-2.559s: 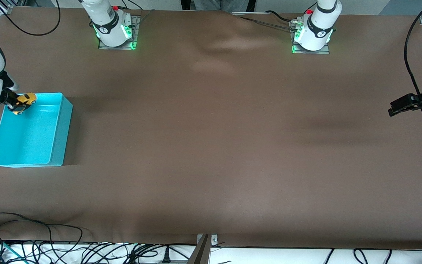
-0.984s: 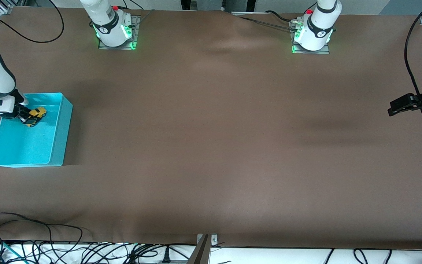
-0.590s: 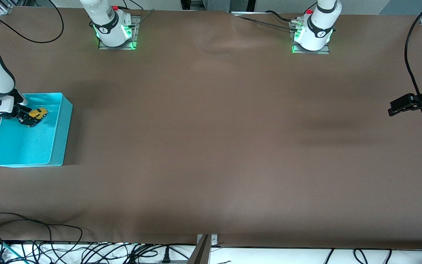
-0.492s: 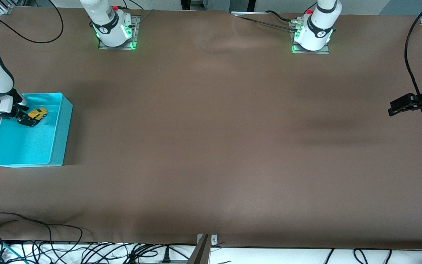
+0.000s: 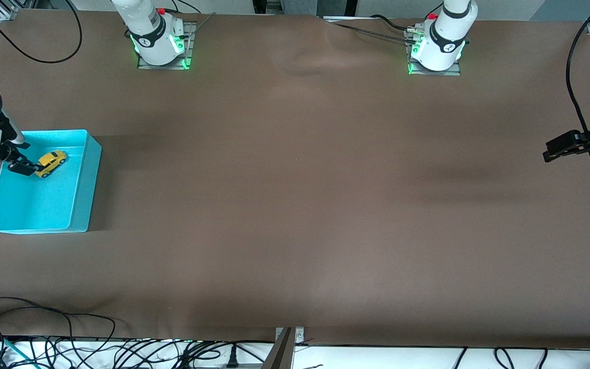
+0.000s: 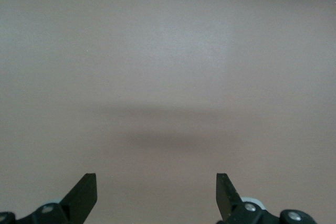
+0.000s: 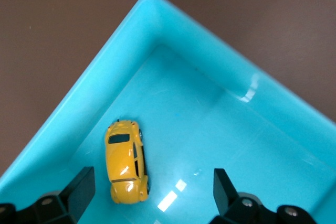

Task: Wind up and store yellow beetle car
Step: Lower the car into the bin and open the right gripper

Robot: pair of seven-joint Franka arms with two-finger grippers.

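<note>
The yellow beetle car [image 5: 50, 162] [image 7: 126, 162] rests on its wheels on the floor of the turquoise bin [image 5: 81, 179] [image 7: 105, 66], in the part of the bin nearest the robots' bases. My right gripper [image 5: 20, 164] [image 7: 152, 192] hangs open just above the bin, beside the car, its fingers apart and touching nothing. My left gripper [image 5: 556, 151] [image 6: 156, 192] waits open above bare table at the left arm's end, with nothing between its fingers.
The brown table cover [image 5: 295, 195] spreads between the two arm bases [image 5: 159, 43] [image 5: 436, 48]. Loose cables [image 5: 44, 338] lie along the table's edge nearest the front camera. The bin stands at the right arm's end of the table.
My right gripper sank, opened and let go of the car inside the bin, then rose and moved aside a little. The car now sits free on the bin floor. The left arm stayed still.
</note>
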